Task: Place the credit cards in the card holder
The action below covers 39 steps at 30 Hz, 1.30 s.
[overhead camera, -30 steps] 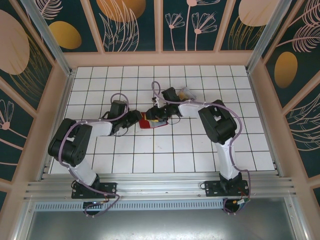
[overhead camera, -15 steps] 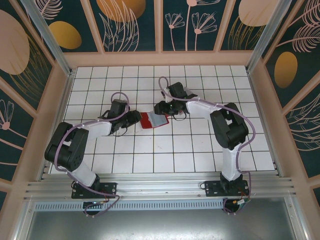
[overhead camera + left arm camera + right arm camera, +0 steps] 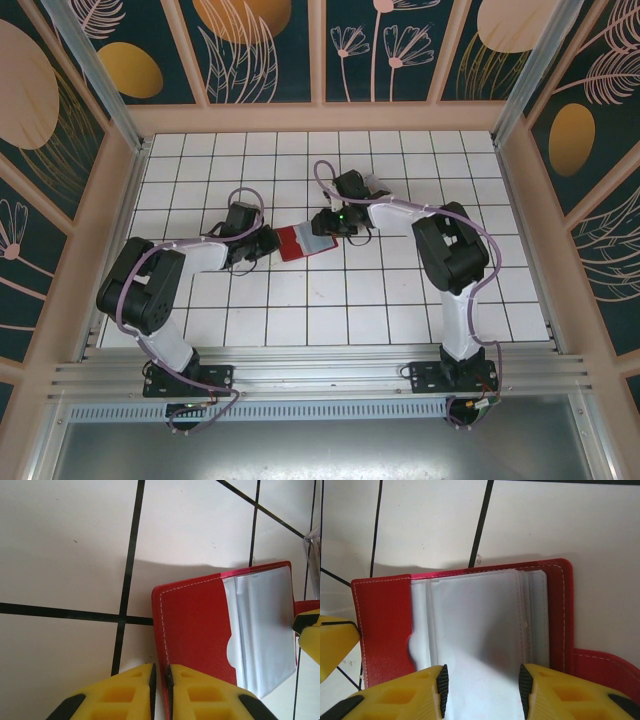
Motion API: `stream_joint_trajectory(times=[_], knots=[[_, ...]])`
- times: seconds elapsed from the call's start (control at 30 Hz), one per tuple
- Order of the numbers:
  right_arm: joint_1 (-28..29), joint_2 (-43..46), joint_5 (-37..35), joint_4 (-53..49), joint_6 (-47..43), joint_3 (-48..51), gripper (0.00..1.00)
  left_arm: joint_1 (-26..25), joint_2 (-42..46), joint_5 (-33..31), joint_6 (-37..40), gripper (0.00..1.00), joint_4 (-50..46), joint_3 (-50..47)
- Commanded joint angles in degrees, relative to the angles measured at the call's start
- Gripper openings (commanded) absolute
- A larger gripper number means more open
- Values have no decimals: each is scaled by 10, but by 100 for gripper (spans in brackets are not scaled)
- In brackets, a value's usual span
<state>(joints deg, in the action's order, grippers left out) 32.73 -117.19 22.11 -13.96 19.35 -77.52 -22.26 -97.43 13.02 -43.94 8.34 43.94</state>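
On the left, the left pincer (image 3: 160, 677) is low on the white tiled bench (image 3: 65, 545). Its yellow fingers are almost together, with only a thin gap. The left edge of the card holder (image 3: 300, 241) runs right into that gap, so the pincer looks to be pinching the red cover and holding it down.

The card holder lies open and flat in the middle of the bench, between the two pincers, with its inside facing up. Its long side runs from the left pincer across to the right pincer, a little slanted. The left half is a red pocket (image 3: 197, 625) with white stitching and a round thumb notch (image 3: 231, 652). The mouth of this pocket faces right. The right half is a stack of clear sleeves (image 3: 480, 615).

On the right, the right pincer (image 3: 482, 685) is over the clear sleeves with its fingers about half apart. A pale sheet lies between them. I cannot tell if it is gripping a card, a sleeve or nothing.

I think the step now is keeping the holder open and steady so a card can go in. Next, the right pincer needs to line a card up flat with a pocket mouth and slide it in gently while the left one keeps its pinch.
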Motion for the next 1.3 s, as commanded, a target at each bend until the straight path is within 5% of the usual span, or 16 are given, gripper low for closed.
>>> stream_joint_trajectory(times=[0.0, 0.63, 0.87, 1.03, 1.27], knots=[[7, -18, -13, -27, -13, -9, 46, -2, -18, 7, 2, 13, 6, 2], [40, -73, 105, 1, 17, -55, 46, -4, -55, 18, -18, 3, 61, -27], [23, -60, 261, 136, 86, 2, 46, -3, -60, 19, -21, 4, 69, -31], [17, -71, 292, 168, 107, 9, 46, -3, -64, 26, -25, 4, 78, -31], [-4, -82, 311, 235, 145, 51, 47, -3, -13, 31, -38, 27, 127, -69]])
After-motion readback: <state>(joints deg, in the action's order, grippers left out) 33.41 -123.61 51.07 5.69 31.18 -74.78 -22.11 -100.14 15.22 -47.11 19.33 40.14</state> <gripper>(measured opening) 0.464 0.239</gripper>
